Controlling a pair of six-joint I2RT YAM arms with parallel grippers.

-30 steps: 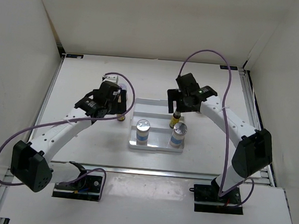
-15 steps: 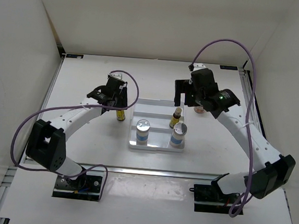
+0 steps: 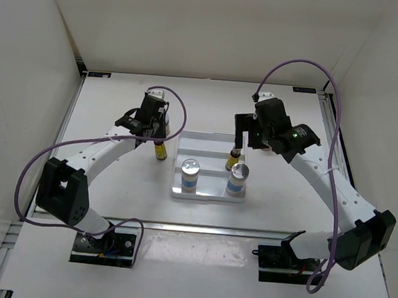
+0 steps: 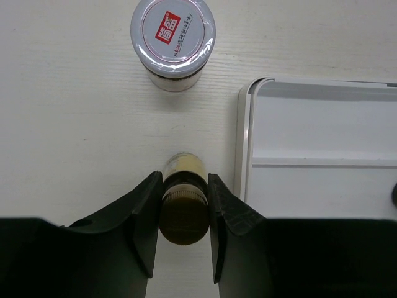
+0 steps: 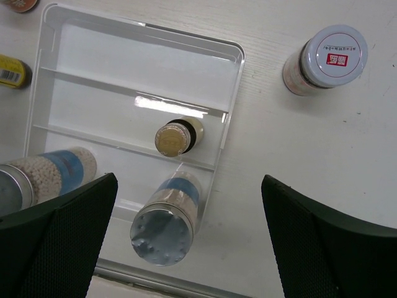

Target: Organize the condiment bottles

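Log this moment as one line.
left gripper: shut on amber bottle beside tray | right gripper: open, above tray | tray: second amber bottle, two silver-capped bottles | jars: both outside

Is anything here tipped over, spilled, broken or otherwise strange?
Nothing stands out. In the white tray, the two silver-capped bottles and one amber bottle stand upright. Both squat jars stand upright outside it. The left gripper is shut on the second amber bottle, upright just left of the tray. No spill or damage shows.

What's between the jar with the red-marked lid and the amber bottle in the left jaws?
Only bare table, per the left wrist view: the jar and the amber bottle stand apart with nothing between.
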